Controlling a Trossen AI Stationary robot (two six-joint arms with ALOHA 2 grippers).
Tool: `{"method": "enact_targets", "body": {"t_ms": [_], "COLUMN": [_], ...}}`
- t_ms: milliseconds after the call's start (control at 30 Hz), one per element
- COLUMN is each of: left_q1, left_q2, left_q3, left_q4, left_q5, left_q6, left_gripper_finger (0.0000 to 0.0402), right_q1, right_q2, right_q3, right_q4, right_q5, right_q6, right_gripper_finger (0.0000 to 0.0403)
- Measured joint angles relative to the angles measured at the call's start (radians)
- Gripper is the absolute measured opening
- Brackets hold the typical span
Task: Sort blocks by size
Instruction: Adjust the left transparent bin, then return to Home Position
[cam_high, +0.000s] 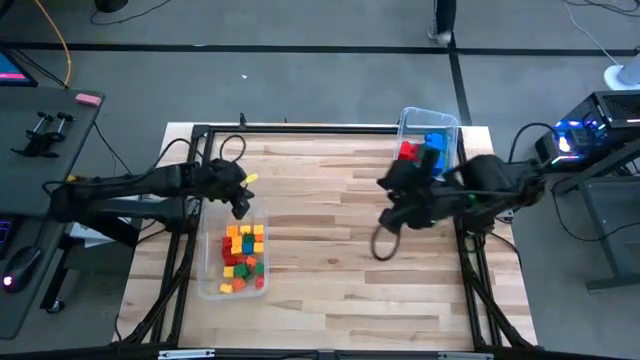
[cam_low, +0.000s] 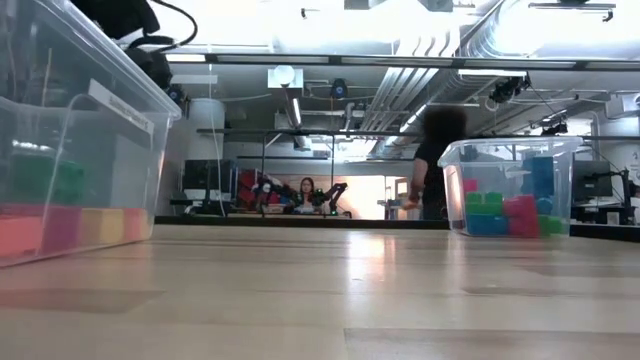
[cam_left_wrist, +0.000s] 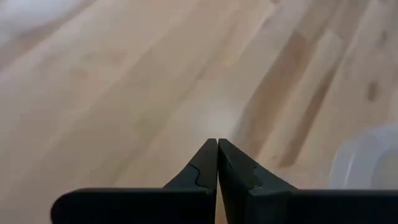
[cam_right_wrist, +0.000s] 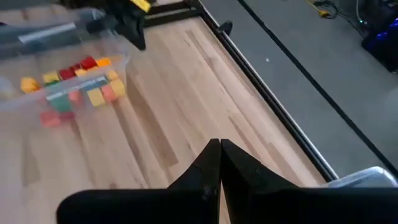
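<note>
Blocks (cam_high: 243, 258): light, rigid, slick plastic (likely); pinch across flat sides. Left gripper (cam_left_wrist: 217, 163) and right gripper (cam_right_wrist: 220, 163): jaws fully closed, holding nothing.

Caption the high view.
Both arms hover with fingers shut over a wooden table; blocks sit in two bins.

A wooden table (cam_high: 330, 270) of pale planks is set on a grey floor (cam_high: 300, 85) crossed by dark lines. To one side a dark desk (cam_high: 40, 150) is seen with a computer mouse (cam_high: 20, 268) on it — to the other, a device lit blue (cam_high: 570, 140). In the low view, white ceiling ducts (cam_low: 450, 50) and bright lamps are shown overhead, and a seated person (cam_low: 305, 195) is made out at a far bench, with another blurred person (cam_low: 435, 165) standing nearer.
</note>
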Motion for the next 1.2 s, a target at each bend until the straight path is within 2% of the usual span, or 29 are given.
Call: {"method": "enact_targets", "body": {"t_ms": [167, 300, 533, 667, 800, 933, 1067, 1200], "left_q1": [-0.089, -0.199, -0.421, -0.427, -0.372, -0.313, -0.3, -0.313], "left_q2": [0.018, 0.017, 0.035, -0.004, -0.097, -0.238, -0.429, -0.609], "left_q3": [0.0, 0.0, -0.001, 0.002, 0.006, -0.015, -0.146, -0.337], "left_q4": [0.093, 0.151, 0.248, 0.344, 0.498, 0.527, 0.563, 0.748], "left_q5": [0.009, -0.003, -0.172, -0.242, -0.217, -0.223, -0.222, -0.22], "left_q6": [-0.093, -0.199, -0.317, -0.24, -0.054, 0.044, 0.028, -0.034], "left_gripper_finger": [0.0, 0.0, 0.0, 0.0, 0.0, 0.0, 0.0, 0.0], "right_q1": [0.085, 0.164, 0.261, 0.281, 0.283, 0.269, 0.25, 0.242], "right_q2": [-0.099, -0.184, -0.31, -0.349, -0.362, -0.362, -0.362, -0.365], "right_q3": [-0.109, -0.248, -0.53, -0.622, -0.651, -0.637, -0.616, -0.61], "right_q4": [-0.001, -0.002, 0.002, 0.044, 0.157, 0.244, 0.282, 0.318], "right_q5": [0.075, 0.116, 0.179, 0.184, 0.185, 0.186, 0.223, 0.253], "right_q6": [0.132, 0.264, 0.525, 0.602, 0.59, 0.567, 0.565, 0.559], "right_gripper_finger": [0.0001, 0.0001, 0.0, 0.0, 0.0, 0.0, 0.0, 0.0]}}
